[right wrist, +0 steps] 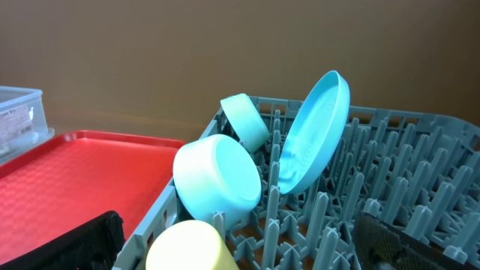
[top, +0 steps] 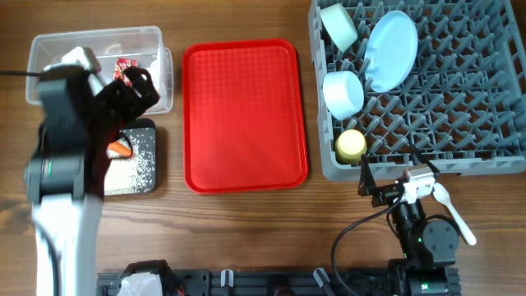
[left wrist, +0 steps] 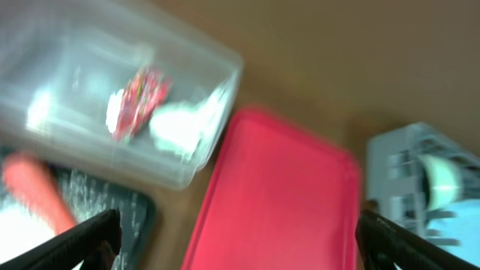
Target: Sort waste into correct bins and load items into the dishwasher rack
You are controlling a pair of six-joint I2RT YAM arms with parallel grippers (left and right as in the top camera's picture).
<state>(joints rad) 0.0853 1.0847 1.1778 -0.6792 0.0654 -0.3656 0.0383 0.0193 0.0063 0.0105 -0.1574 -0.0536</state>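
The clear tub (top: 94,45) holds the red wrapper (top: 125,66) and the white tissue (left wrist: 176,124). Below it, the black tray (top: 140,168) carries rice (top: 141,164) and the orange carrot (top: 121,149). My left gripper (top: 141,85) hangs open and empty over the tub's near edge. The grey rack (top: 460,123) holds the blue plate (top: 390,51), two bowls (top: 339,26) (top: 343,92) and the yellow cup (top: 351,145). My right gripper (top: 393,171) is open at the rack's front edge, with nothing in it. The white spoon (top: 452,210) lies on the table beside the right arm.
The flat red tray (top: 242,115) lies bare between the bins and the rack. My left arm covers part of the black tray and the tub in the overhead view. Bare wooden table runs along the front, where the arm bases stand.
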